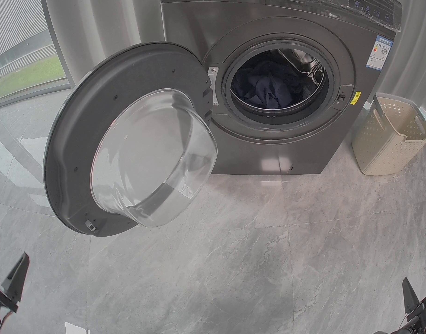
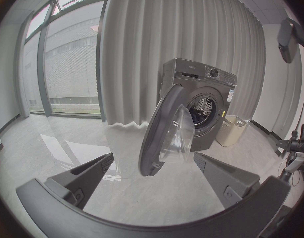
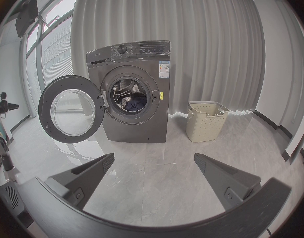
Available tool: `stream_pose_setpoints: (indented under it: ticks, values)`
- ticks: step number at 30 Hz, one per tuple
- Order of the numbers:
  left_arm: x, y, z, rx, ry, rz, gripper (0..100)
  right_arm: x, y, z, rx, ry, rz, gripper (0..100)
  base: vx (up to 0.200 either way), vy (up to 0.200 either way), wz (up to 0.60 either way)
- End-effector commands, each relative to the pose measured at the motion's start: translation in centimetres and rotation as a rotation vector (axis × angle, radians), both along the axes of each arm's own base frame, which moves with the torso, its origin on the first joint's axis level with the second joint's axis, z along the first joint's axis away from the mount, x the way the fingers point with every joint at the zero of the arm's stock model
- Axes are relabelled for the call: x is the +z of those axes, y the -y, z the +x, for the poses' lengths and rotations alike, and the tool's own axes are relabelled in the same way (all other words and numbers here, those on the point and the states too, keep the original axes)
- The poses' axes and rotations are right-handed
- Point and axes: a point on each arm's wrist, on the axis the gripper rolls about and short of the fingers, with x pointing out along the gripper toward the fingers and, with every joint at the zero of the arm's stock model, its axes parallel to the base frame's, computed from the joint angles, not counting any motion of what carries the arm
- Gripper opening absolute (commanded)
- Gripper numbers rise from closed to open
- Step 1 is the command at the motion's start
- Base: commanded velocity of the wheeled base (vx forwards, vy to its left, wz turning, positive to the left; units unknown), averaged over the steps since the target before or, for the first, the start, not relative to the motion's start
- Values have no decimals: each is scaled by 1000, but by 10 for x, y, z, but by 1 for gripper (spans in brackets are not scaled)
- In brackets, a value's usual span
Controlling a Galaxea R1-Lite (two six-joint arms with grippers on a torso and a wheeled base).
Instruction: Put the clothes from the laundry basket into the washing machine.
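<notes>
Head: dark clothes (image 1: 267, 90) in washing machine (image 1: 273, 150) drum, well ahead of my left gripper (image 1: 9, 249) & right gripper (image 1: 418, 274), both wide open, empty; L wrist: laundry basket (image 2: 229, 131) far ahead, beside machine; R wrist: basket looks empty; loading prob done, door (image 3: 45, 112) open.

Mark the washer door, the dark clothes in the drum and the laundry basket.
washer door (image 1: 83, 131), head view, on its dark outer ring.
dark clothes (image 1: 267, 90), head view, on the middle of the pile in the drum.
laundry basket (image 1: 384, 151), head view, on its perforated front wall.
</notes>
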Motion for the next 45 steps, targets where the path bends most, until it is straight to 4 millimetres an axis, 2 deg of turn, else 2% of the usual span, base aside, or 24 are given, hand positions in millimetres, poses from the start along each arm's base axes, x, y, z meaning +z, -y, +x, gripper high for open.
stream_pose_setpoints:
  ticks: [1, 3, 9, 17, 21, 26, 31, 36, 40, 45]
  values:
    - [46, 7, 88, -108, -149, 1, 100, -5, 0, 0, -1, -6, 1, 100, 0, 0, 0]
    - [51, 8, 103, -133, -158, 0, 100, -5, 0, 0, -1, -5, 1, 100, 0, 0, 0]
    - [58, 11, 133, -176, -165, -4, 100, -5, 0, 0, -1, -5, 1, 100, 0, 0, 0]
    - [56, 24, 150, -302, -178, 11, 100, -5, 0, 0, -1, -5, -1, 100, 0, 0, 0]
    - [60, 37, 145, -401, -151, 5, 100, -5, 0, 0, -1, -3, 1, 100, 0, 0, 0]
    - [69, 52, 123, -537, -104, -30, 100, -5, 0, 0, -1, -6, 1, 100, 0, 0, 0]
    - [69, 58, 105, -635, -103, -66, 100, -5, 0, 0, -1, -5, 1, 100, 0, 0, 0]
    - [73, 56, 106, -590, -84, -77, 100, -5, 0, 0, -1, -3, 1, 100, 0, 0, 0]
    - [80, 43, 113, -429, -45, -84, 100, -5, 0, 0, -1, -5, 1, 100, 0, 0, 0]
    - [91, 30, 120, -315, -7, -87, 100, -5, 0, 0, -1, -3, -1, 100, 0, 0, 0]
